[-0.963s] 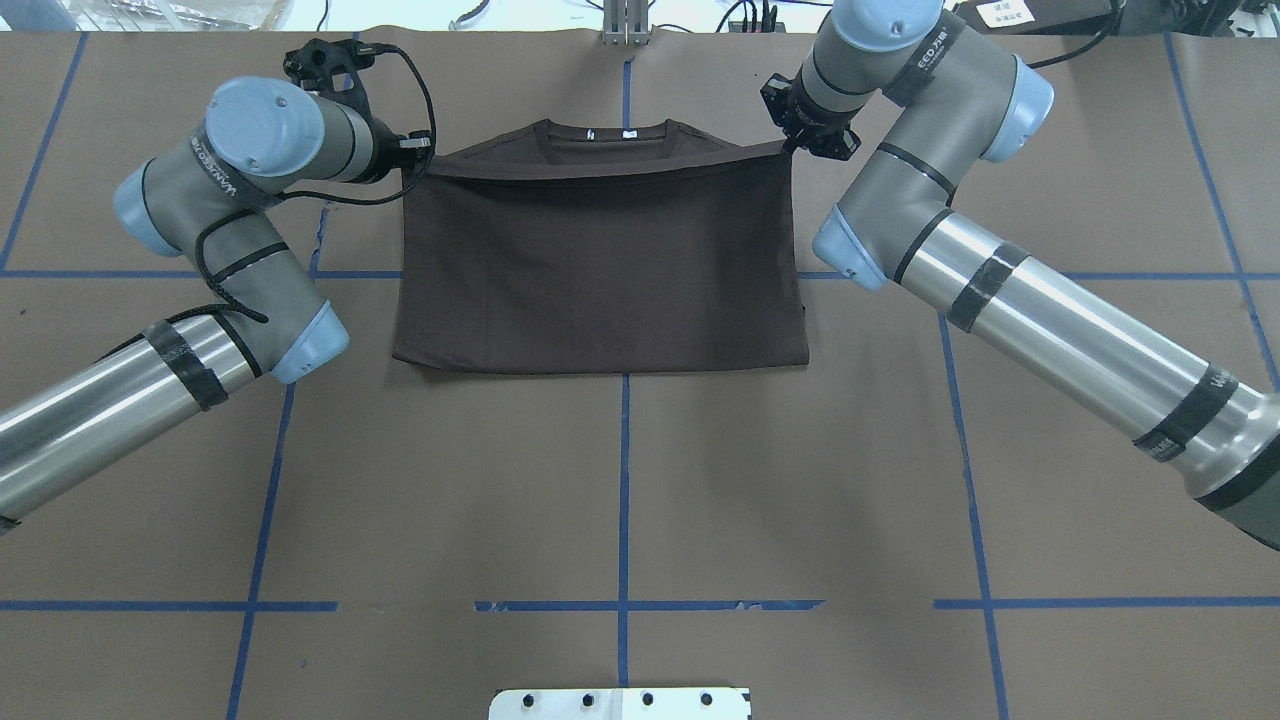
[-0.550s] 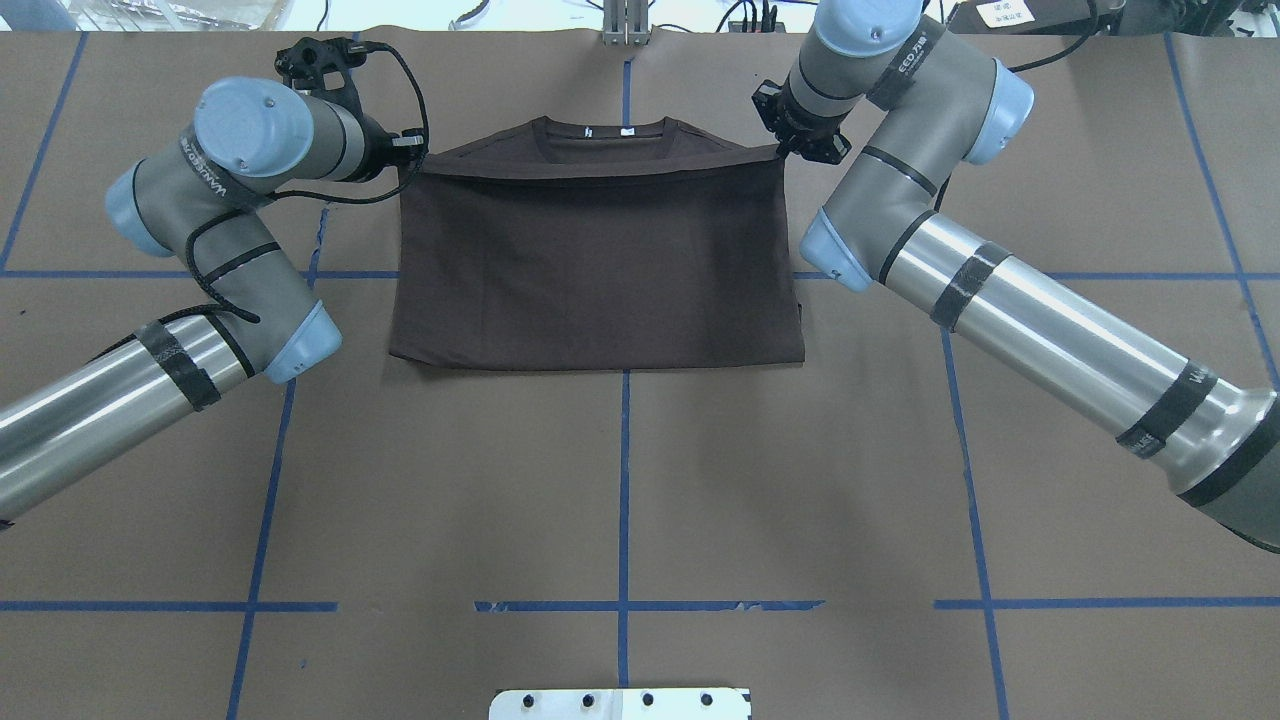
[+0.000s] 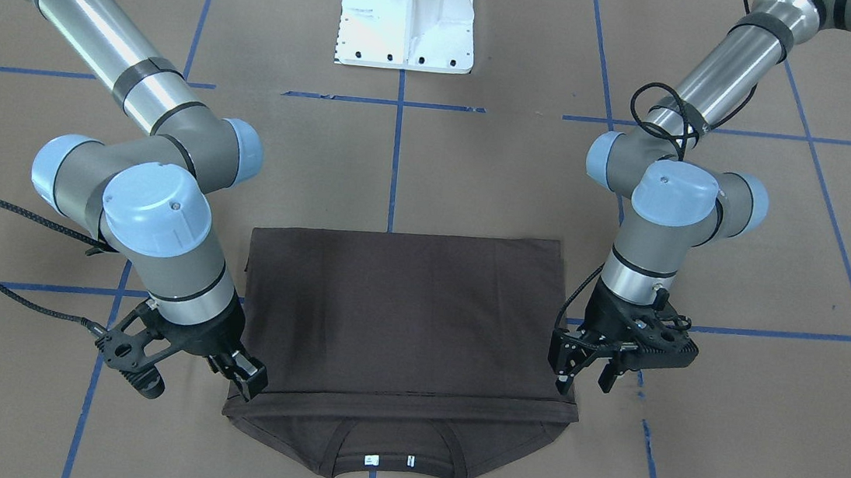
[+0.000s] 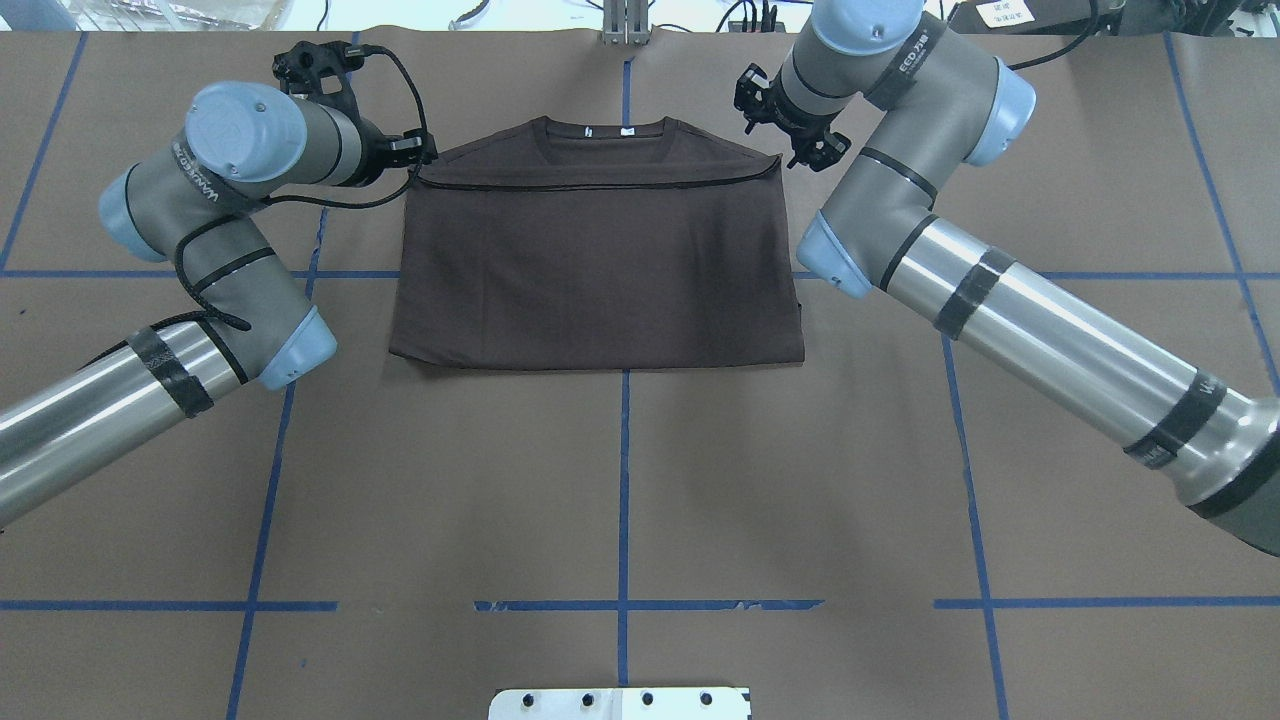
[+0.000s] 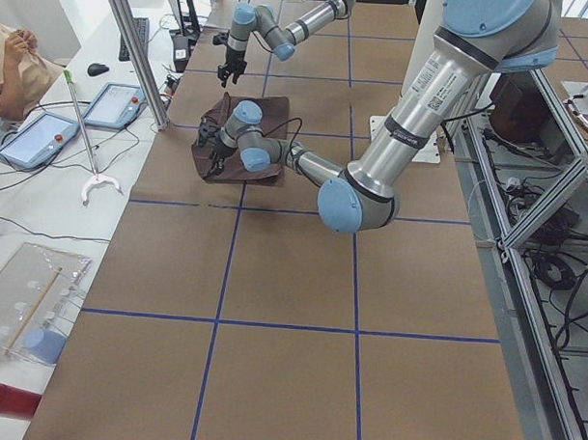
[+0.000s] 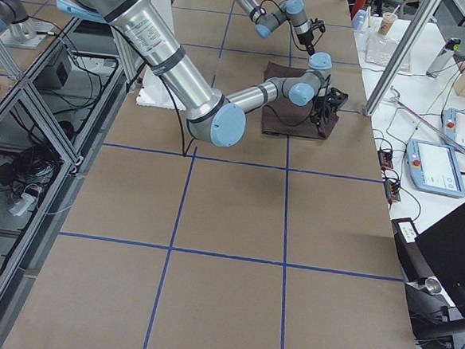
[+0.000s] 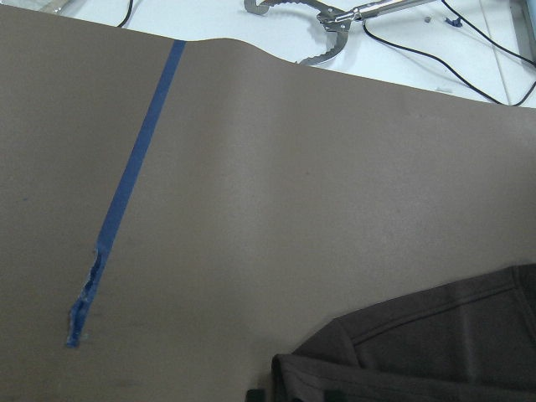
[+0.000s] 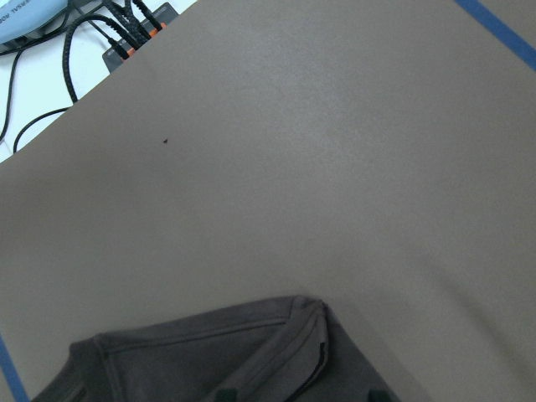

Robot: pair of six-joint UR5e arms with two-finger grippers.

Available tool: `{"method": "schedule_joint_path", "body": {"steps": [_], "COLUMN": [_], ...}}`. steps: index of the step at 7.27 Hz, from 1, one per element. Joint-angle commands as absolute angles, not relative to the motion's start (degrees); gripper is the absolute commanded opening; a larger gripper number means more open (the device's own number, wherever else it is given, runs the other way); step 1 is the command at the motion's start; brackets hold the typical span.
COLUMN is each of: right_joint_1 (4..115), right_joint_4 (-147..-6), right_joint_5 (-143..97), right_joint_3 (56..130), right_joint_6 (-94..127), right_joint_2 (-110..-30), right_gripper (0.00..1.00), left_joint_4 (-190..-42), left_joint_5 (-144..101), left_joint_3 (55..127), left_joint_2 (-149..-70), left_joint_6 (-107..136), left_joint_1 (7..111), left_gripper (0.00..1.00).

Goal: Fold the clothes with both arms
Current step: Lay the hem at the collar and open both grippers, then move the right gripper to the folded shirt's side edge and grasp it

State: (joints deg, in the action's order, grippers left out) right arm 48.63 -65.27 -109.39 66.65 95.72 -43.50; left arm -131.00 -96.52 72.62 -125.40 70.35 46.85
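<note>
The dark brown T-shirt (image 4: 600,270) lies folded on the brown table cover, its lower half laid up over the chest, with the collar and white neck labels (image 3: 388,462) showing past the hem. My left gripper (image 3: 582,379) is open just over the hem corner on its side; in the overhead view it (image 4: 418,158) is at the shirt's far left corner. My right gripper (image 3: 237,373) is open at the opposite hem corner (image 4: 785,160). Each wrist view shows a shirt corner (image 7: 419,352) (image 8: 209,360) lying flat between spread fingertips.
The white pedestal base (image 3: 407,26) stands at the robot's side of the table. Blue tape lines (image 4: 623,480) grid the cover. Tablets (image 5: 31,138) and cables lie on the white bench beyond the table's far edge, where a person sits (image 5: 15,61).
Both grippers carried the hem a little to the left, then opened. The hem dropped flat onto the chest. The right gripper has lifted and turned slightly.
</note>
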Motion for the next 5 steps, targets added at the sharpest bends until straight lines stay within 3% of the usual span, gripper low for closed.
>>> {"method": "schedule_joint_path", "body": {"steps": [1, 5], "right_joint_1": [44.4, 38.5], "right_joint_4": [-65.0, -64.9], "right_joint_5": [-111.7, -111.2], "right_joint_3": [81.1, 89.1], "right_joint_6": [99.6, 105.5], "right_joint_2": [-55.1, -63.5], "right_gripper": [0.8, 0.82], "left_joint_4": [-132.7, -133.0], "left_joint_5": [-101.1, -101.2], "left_joint_3": [74.6, 74.7], "left_joint_2": [-125.2, -125.5], "left_joint_6": [70.6, 70.7], "left_joint_1": [47.2, 48.0], "left_gripper": [0.71, 0.71]}}
